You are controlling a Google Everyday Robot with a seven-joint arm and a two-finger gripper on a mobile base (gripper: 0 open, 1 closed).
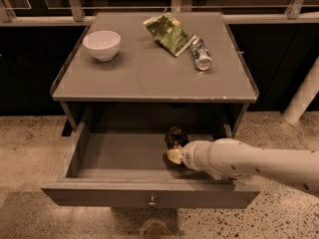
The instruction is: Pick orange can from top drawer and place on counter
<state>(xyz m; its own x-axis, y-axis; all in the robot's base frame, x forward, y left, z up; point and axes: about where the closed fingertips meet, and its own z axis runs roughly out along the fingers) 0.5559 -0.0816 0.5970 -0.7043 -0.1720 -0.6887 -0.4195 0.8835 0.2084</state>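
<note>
Cam view: I see the top drawer [99,197] standing open w/ its knob [151,201] facing me. The orange can [175,135] stands upright inside, right of centre toward the back, looking dark in the shade under the counter [144,73]. My arm [239,161] reaches in from the right over the drawer's front-right corner, and the gripper [174,156] sits low in the drawer just in front of the can, against it or nearly so; can't tell how wide it's set or whether it has hold of anything. On the counter: white bowl [101,44] back-left, green snack bag [168,32] & silver can [201,54] lying back-right.
</note>
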